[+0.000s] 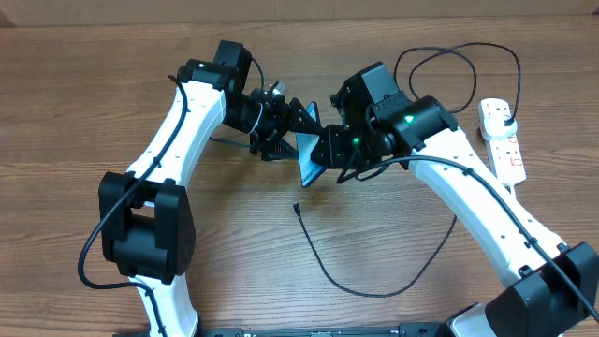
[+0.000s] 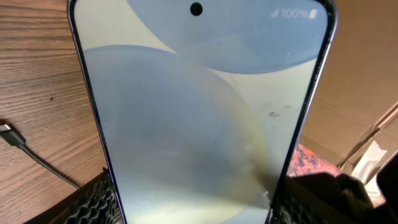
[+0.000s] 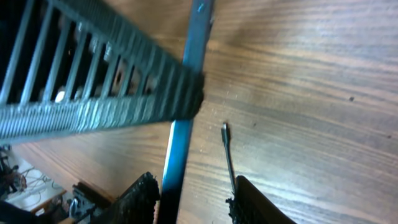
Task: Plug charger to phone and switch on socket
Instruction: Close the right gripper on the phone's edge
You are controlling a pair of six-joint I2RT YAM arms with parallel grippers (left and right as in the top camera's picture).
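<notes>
The left gripper [image 2: 189,202] pinches the phone [image 2: 199,112] by its long edges, screen facing its wrist camera. The right gripper [image 3: 194,198] has its jaws spread, the phone's edge between them; the charger tip [image 3: 225,132] lies on the table [image 1: 75,112] beyond.

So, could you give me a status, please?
Left gripper shut on phone. Right gripper open beside it. Charger tip loose on table. Nothing blocking it.

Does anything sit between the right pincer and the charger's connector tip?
Nothing visible does. The connector tip lies on the table just ahead of the open right pincer; the phone runs edge-on beside it, not across.
</notes>
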